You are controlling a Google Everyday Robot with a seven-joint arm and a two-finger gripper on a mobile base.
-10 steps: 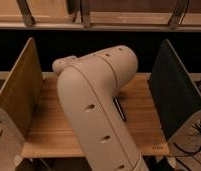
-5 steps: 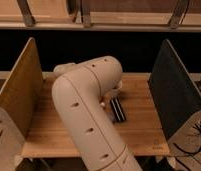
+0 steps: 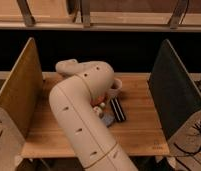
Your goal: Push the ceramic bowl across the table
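Note:
My cream arm (image 3: pixel 81 115) rises from the bottom edge, bends over the middle of the light wooden table (image 3: pixel 139 125) and reaches back left. My gripper is hidden behind the arm and does not show. A small round bowl (image 3: pixel 115 90) with a pale outside and a darker rim peeks out at the right of the arm's elbow, on the far middle of the table. A reddish-orange patch (image 3: pixel 98 102) shows just under the elbow, beside the bowl. Whether the gripper touches the bowl is hidden.
A flat black bar (image 3: pixel 117 109) lies on the table in front of the bowl. Small white and blue-grey things (image 3: pixel 107 119) lie beside the arm. An upright tan board (image 3: pixel 16 92) stands at the left and a dark board (image 3: pixel 174 92) at the right.
The arm has swung left and its elbow has dropped lower. This uncovered the bowl, more of the black bar and the small things beside it.

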